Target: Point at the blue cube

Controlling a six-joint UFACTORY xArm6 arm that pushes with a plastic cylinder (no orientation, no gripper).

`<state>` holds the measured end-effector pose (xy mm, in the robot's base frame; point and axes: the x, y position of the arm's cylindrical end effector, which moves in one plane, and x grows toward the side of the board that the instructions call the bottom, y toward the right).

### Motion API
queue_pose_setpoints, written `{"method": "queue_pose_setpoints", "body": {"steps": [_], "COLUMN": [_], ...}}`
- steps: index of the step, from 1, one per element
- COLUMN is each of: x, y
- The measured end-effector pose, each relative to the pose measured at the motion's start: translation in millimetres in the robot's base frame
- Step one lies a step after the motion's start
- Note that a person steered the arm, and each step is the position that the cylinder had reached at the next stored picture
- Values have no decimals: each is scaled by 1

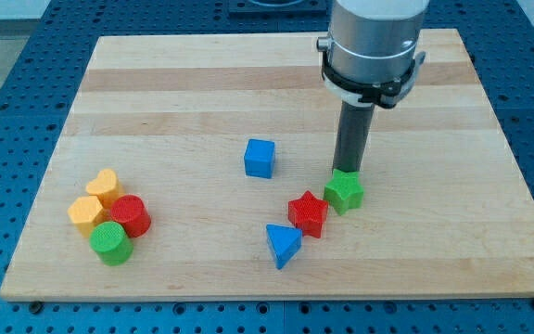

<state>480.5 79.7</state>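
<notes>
Blue cube (260,158) looks light, rigid, easily slid; my tip (345,171), clawless, grasping nothing, touches the green star (344,192), well right of it.

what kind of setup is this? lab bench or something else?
Likely a robotics lab bench. A wooden board lies on a blue perforated base, small coloured blocks such as the blue cube are scattered on it, and my tip sits just behind a green block.
</notes>
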Motion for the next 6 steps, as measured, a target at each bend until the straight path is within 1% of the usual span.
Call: {"method": "queue_pose_setpoints", "body": {"steps": [1, 2, 3, 4, 5, 6], "x": [11, 12, -8, -45, -72, -72], "y": [-9, -10, -10, -35, -61, -70]}}
